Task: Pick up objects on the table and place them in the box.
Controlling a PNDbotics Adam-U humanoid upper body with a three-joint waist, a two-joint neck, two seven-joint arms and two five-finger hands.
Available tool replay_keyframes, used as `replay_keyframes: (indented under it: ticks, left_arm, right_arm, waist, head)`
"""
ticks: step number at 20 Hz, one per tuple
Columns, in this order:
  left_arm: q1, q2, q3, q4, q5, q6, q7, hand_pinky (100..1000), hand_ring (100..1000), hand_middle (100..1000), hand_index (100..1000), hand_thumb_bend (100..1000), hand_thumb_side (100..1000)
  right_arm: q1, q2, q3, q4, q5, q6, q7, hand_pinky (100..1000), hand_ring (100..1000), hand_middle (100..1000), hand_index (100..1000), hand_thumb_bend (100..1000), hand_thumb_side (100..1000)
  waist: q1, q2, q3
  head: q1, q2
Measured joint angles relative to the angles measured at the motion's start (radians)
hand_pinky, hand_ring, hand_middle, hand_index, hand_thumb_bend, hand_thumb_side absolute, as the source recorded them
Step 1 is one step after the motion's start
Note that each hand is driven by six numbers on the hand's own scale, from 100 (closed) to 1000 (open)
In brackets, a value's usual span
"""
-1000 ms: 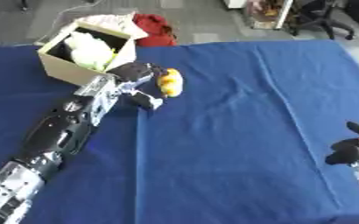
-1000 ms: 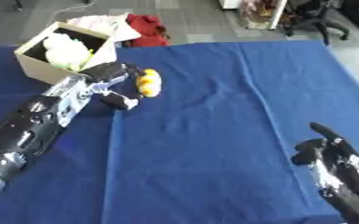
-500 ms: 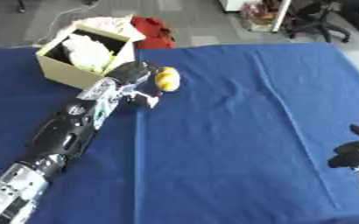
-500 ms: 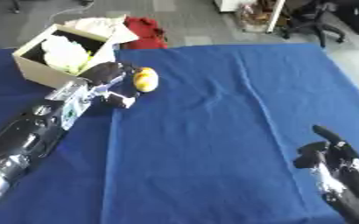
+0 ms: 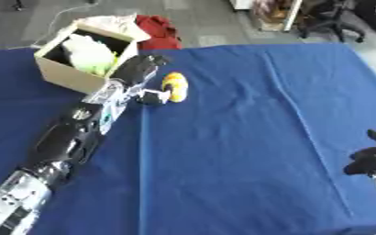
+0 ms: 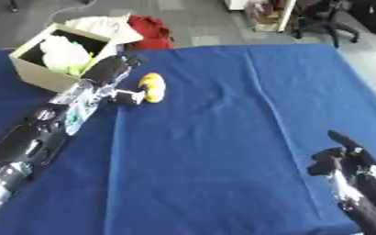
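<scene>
A small yellow object [image 5: 175,86] lies on the blue tablecloth just right of the open cardboard box [image 5: 63,75] at the far left. The box holds a white and pale green thing [image 5: 87,53]. My left arm stretches up the table's left side, and my left hand [image 5: 139,69] rests between the box and the yellow object, fingers relaxed. Its thumb [image 5: 151,97] reaches to the object's lower left edge; I cannot tell whether they touch. My right hand [image 6: 348,160] idles open at the lower right corner, holding nothing.
The blue-covered table [image 5: 247,137] spreads wide to the right of my left arm. Beyond its far edge a red bundle [image 5: 155,30] lies on the floor behind the box, and office chairs [image 5: 335,18] stand at the far right.
My left hand has crept a little farther up beside the box. The yellow object has stayed where it was. My right hand has barely shifted.
</scene>
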Motion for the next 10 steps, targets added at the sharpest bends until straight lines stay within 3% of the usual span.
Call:
replay_keyframes:
  ticks: [5,10]
  left_arm:
    - [0.000,0.000,-0.007,0.002,0.012,-0.027,-0.057,862,816,865,956,121,564]
    - [0.001,-0.009,-0.012,0.023,0.009,-0.069,-0.190,850,808,867,952,158,641]
  right_arm:
    - [-0.001,0.000,0.000,0.000,0.000,0.001,0.003,604,566,587,914,100,428]
    - [-0.001,0.000,0.000,0.000,-0.001,0.001,0.003,604,565,587,911,100,429]
  waist:
    - [0.000,0.004,-0.006]
    - [0.000,0.004,-0.007]
  head:
    - [0.000,0.000]
    - [0.000,0.000]
